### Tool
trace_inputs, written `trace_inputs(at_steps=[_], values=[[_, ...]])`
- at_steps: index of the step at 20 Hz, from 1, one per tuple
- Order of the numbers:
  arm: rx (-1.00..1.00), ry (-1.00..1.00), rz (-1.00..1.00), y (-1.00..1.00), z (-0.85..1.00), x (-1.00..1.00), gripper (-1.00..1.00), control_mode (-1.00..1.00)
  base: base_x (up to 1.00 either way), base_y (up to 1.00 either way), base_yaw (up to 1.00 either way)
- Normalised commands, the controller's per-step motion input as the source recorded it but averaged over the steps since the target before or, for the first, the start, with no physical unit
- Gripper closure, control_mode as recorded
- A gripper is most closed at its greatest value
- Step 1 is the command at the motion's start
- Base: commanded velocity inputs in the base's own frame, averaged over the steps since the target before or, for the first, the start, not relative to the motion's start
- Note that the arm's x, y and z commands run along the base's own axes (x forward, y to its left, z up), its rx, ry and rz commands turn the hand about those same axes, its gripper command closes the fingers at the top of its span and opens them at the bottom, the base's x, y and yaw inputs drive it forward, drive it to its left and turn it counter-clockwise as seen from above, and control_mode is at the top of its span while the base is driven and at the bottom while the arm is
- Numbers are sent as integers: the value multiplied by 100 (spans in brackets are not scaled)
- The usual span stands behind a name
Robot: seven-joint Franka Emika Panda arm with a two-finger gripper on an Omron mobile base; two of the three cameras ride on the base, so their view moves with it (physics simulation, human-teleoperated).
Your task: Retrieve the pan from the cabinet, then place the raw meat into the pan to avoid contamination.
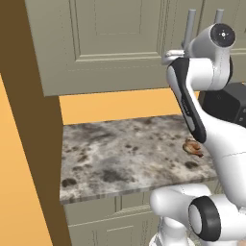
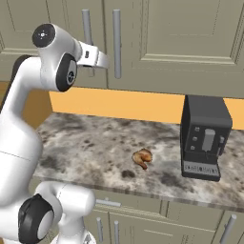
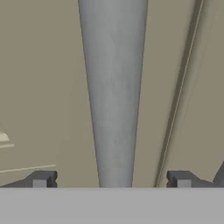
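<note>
**Open gripper straddles a cabinet bar handle; doors shut, meat on the counter**

The cabinet [image 2: 190,38] hangs above the countertop with its panelled doors closed, so whatever is inside is hidden and the pan cannot be seen. Two long grey bar handles stand upright side by side on neighbouring doors. In the hand view the left bar handle [image 3: 113,96] runs straight up the middle, and the gripper [image 3: 111,179] has its two dark finger tips spread wide, one on each side of the bar and not touching it. A thin door seam runs just beside the bar. In the right base view the white hand reaches up to that same handle [image 2: 86,24], and the fingers themselves are hard to make out there.

The raw meat [image 2: 142,157] lies on the speckled stone countertop [image 2: 86,143], about midway between its front and back edges, well below the cabinet. In the left base view the arm partly covers the meat [image 1: 193,147]. A black coffee machine [image 2: 205,138] stands on the counter to the right of the meat, apart from it.
</note>
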Motion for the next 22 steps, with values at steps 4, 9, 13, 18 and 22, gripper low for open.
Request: trace_inputs(at_steps=[4, 9, 13, 18, 22], values=[[0, 2, -1, -14, 0, 42, -100, -100, 0, 0, 0], [0, 0, 0, -4, 0, 26, 100, -100, 0, 0, 0], [0, -1, 0, 0, -6, 22, 100, -100, 0, 0, 0], [0, -5, -1, 11, -5, 7, 100, -100, 0, 0, 0], [0, 5, -7, 11, -8, -12, 100, -100, 0, 0, 0]])
